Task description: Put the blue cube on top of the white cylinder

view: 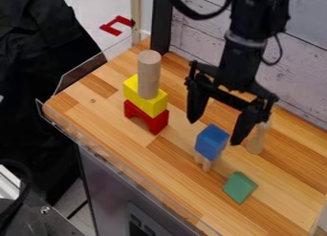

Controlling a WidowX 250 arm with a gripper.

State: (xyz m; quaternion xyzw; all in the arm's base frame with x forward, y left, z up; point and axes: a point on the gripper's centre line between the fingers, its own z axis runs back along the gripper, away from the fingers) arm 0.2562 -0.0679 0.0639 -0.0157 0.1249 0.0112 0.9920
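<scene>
The gripper (214, 131) hangs right of centre with its fingers spread wide, one tip at the upper left of the blue cube and the other to its right, with visible gaps to both. Below and between them the blue cube (211, 142) rests tilted on a small pale wooden piece (205, 162), which it partly hides. A pale, whitish wood cylinder (149, 75) stands upright left of the gripper, on a yellow block (146, 97) that lies over a red arch (147, 117).
A green block (240, 187) lies in front of the cube. Another pale wooden piece (256, 138) stands just right of the gripper's right finger. Clear plastic edging (121, 167) runs along the counter's front left, and a white plank wall (300, 70) rises behind.
</scene>
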